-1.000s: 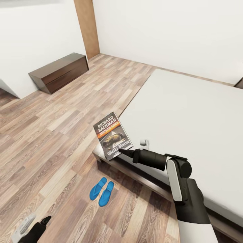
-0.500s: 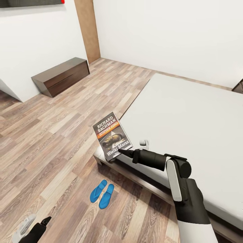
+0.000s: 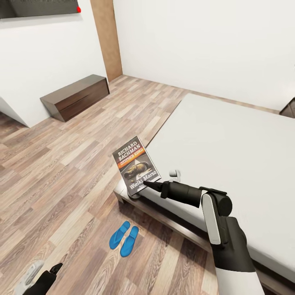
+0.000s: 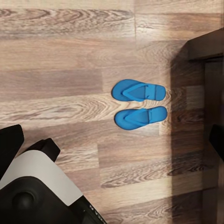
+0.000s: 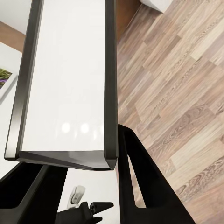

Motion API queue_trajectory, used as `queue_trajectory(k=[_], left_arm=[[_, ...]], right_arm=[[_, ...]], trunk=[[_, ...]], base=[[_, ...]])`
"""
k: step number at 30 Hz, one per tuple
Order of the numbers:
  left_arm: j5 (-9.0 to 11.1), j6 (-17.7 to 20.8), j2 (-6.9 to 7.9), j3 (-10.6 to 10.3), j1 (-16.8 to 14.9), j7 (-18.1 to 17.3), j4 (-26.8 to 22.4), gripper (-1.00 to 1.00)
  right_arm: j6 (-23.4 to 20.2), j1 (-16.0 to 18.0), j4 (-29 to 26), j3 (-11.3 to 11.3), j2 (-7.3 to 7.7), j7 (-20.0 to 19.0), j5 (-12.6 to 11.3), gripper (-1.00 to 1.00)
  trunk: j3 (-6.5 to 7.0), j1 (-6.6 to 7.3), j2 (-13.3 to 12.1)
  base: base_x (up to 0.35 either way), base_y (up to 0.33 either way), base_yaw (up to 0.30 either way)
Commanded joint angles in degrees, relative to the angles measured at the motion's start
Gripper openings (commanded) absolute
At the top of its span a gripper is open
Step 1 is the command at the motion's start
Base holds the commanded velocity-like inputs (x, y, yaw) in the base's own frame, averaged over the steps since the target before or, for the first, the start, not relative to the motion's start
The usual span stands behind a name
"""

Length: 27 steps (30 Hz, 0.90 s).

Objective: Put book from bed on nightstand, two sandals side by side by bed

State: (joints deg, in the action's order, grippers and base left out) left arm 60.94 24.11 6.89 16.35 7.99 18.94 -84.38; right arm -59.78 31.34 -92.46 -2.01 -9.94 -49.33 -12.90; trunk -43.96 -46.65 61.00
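My right gripper [image 3: 146, 185] is shut on the lower corner of the book [image 3: 135, 165]. It holds the book upright over the near corner of the bed [image 3: 229, 151], with the "Richard Bachman" cover facing me. In the right wrist view the book's pale page edge stands between my dark fingers [image 5: 135, 186]. The two blue sandals [image 3: 124, 237] lie side by side on the floor just off the bed's corner; they are also in the left wrist view [image 4: 139, 103]. My left gripper [image 3: 41, 276] hangs low at the near left, open and holding nothing. A dark brown sliver [image 3: 290, 107] by the bed's far end may be the nightstand.
A low dark brown dresser [image 3: 76, 95] stands against the white wall at the far left. A wooden door post [image 3: 107, 39] rises behind it. Wood-plank floor [image 3: 61, 172] spreads wide to the left of the bed. The bed's dark frame [image 4: 205, 46] runs beside the sandals.
The whole view has shifted a little: bed, dresser and sandals sit slightly differently, so the camera moved. The right gripper's hold on the book is unchanged.
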Motion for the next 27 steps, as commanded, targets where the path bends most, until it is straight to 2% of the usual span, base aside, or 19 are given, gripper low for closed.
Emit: queue_trajectory(k=[1,27], left_arm=[[0.5,0.1,0.01,0.0,0.0,0.4,0.1,1.00],[0.5,0.1,0.05,0.0,0.0,0.4,1.7,1.00]], right_arm=[[-0.2,0.0,0.0,-0.1,-0.06,-0.5,0.3,-1.00],[-0.2,0.0,0.0,-0.1,-0.06,-0.5,0.3,-1.00]], trunk=[[0.06,-0.01,0.0],[2.49,-0.01,0.0]], base=[[0.000,0.000,0.000],[0.000,0.010,0.000]])
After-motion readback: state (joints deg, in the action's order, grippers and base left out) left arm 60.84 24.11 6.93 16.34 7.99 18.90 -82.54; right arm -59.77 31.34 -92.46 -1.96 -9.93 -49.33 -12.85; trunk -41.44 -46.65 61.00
